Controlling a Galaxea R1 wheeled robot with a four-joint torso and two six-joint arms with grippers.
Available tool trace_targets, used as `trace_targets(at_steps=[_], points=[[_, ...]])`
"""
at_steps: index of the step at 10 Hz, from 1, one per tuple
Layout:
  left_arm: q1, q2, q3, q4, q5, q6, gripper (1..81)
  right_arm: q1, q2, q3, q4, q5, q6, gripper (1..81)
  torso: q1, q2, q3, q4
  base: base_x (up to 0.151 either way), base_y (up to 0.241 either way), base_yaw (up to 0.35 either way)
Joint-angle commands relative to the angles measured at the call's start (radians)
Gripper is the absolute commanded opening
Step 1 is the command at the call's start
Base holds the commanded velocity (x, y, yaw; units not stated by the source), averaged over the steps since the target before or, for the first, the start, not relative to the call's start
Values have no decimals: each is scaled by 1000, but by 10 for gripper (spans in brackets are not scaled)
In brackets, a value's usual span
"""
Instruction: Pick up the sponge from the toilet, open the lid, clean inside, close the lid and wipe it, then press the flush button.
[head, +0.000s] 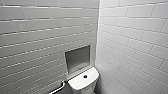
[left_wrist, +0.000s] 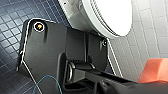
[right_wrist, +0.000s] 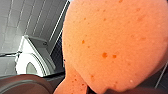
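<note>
The orange sponge (right_wrist: 115, 42) looms large and close in the right wrist view, pinched in at one edge, and my right gripper is shut on it. One corner of the sponge (left_wrist: 155, 70) also shows in the left wrist view, beside the toilet's white oval lid (left_wrist: 107, 15). The toilet (right_wrist: 32, 62) stands further off in the right wrist view, bowl and tank against the tiled wall. From the head view I see the tank top (head: 81, 82) with the dark round flush button (head: 85, 76) in its middle. My left gripper is shut on a black flat-headed tool.
White tiled walls meet in a corner behind the toilet. A metal-lined niche (head: 77, 58) is set in the wall above the tank. A grab bar (head: 58, 88) runs along the wall left of the tank. The floor has dark blue tiles (left_wrist: 15, 22).
</note>
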Motion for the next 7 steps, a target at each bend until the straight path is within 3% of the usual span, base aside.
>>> trace_targets(at_steps=[1,7], points=[[85,135,-178,60,-81,36,10,21,3,-25,-4,-46,-1,10,0,0,0,0,0,0,0],[218,394,-606,1,-287,-2,10,9,58,-89,-7,-29,-7,10,-1,-1,1,0,0,0,0]])
